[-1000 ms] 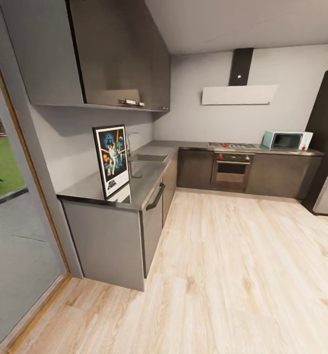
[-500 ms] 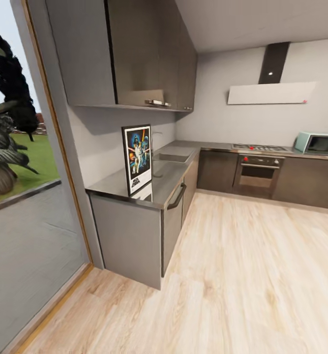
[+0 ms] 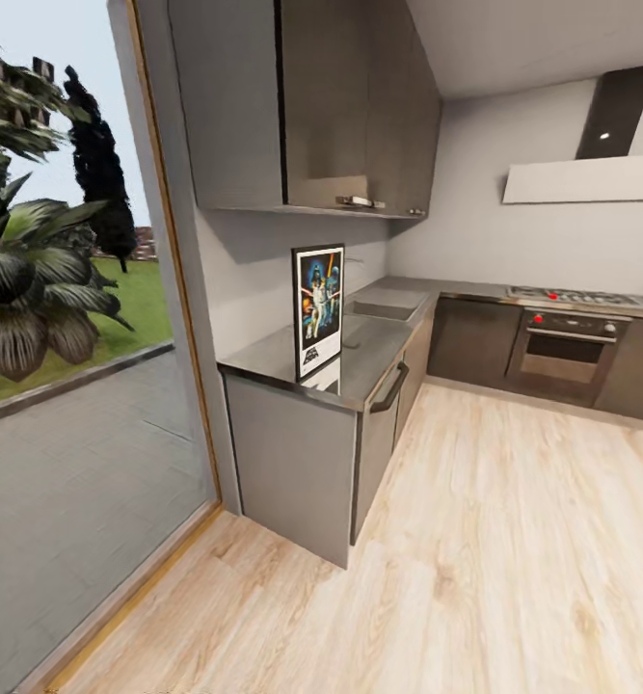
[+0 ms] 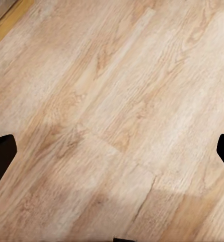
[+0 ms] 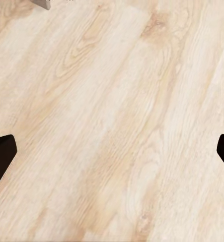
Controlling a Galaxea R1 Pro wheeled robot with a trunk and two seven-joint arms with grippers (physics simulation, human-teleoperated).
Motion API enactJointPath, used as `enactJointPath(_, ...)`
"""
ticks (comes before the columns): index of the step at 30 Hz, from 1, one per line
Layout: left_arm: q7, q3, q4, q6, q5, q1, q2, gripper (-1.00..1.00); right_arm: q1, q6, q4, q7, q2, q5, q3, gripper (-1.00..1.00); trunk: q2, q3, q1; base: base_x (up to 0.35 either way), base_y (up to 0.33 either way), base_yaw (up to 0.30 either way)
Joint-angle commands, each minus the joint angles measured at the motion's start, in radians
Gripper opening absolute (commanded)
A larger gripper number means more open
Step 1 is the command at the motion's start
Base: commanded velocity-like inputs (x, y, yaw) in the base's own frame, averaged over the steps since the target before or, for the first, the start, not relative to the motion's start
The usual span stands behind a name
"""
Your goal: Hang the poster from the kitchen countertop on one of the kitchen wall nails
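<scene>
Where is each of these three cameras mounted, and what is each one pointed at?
Head view: on the robot's head, facing the kitchen countertop where the poster stands upright; none of its body shows.
Left wrist view: near the left hand, aimed down at the wooden floor; dark fingertips at both edges.
Right wrist view: near the right hand, also aimed down; same dark tips.
Shared: all three see the floor.

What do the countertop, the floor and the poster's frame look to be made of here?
The kitchen countertop: smooth grey, polished stone or metal, faintly mirroring the poster. The floor: light wood planks or laminate, with visible grain and knots. The frame: thin, black, matte; material unclear.
</scene>
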Motion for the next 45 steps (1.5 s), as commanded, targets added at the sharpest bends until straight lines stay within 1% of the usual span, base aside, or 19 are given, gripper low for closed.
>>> enactJointPath(1,0.0,0.006,-0.001,-0.001,0.0,0.0,0.0,1.0,0.0,-0.002,0.0,-0.001,0.0,0.0,0.001,1.0,0.0,-0.001,0.0,0.0,0.0,0.292)
enactJointPath(7,-0.001,0.013,-0.001,-0.001,0.0,0.0,0.0,1.0,0.0,-0.002,0.0,-0.001,0.0,0.0,0.001,1.0,0.0,-0.001,0.0,0.0,0.0,0.292)
enactJointPath(19,-0.001,0.014,-0.001,0.0,0.0,0.0,-0.001,1.0,0.0,-0.002,0.0,-0.001,0.0,0.0,0.0,1.0,0.0,-0.001,0.0,0.012,0.0,0.292)
enactJointPath(27,-0.001,0.015,-0.001,0.0,0.0,0.0,0.0,1.0,0.0,-0.001,0.0,-0.001,0.0,0.0,-0.001,1.0,0.0,-0.001,0.0,0.262,0.0,0.289)
enactJointPath(33,-0.001,0.016,-0.001,0.0,0.0,0.0,0.0,1.0,0.0,-0.003,0.018,0.0,-0.007,-0.002,-0.006,1.0,0.0,-0.001,0.0,0.331,0.0,0.071)
enactJointPath(35,-0.001,0.015,-0.001,0.0,0.0,0.0,0.0,1.0,0.0,-0.026,0.038,0.001,-0.008,-0.003,-0.008,1.0,0.0,-0.001,0.0,0.336,0.0,0.015)
enactJointPath(36,-0.001,0.015,-0.001,0.0,0.0,0.0,0.0,1.0,0.0,-0.068,0.05,0.001,-0.009,-0.002,-0.008,1.0,0.0,-0.001,0.0,0.336,0.0,0.007)
enactJointPath(38,-0.001,0.015,-0.001,0.0,0.0,0.0,0.0,1.0,0.0,-0.094,0.057,0.001,-0.009,-0.002,-0.008,1.0,0.0,-0.001,0.0,0.336,0.0,0.004)
enactJointPath(45,-0.001,0.016,-0.001,0.0,0.0,0.0,0.0,1.0,0.0,-0.123,0.059,0.003,-0.007,-0.003,-0.007,1.0,0.0,-0.001,0.0,0.337,0.0,0.001)
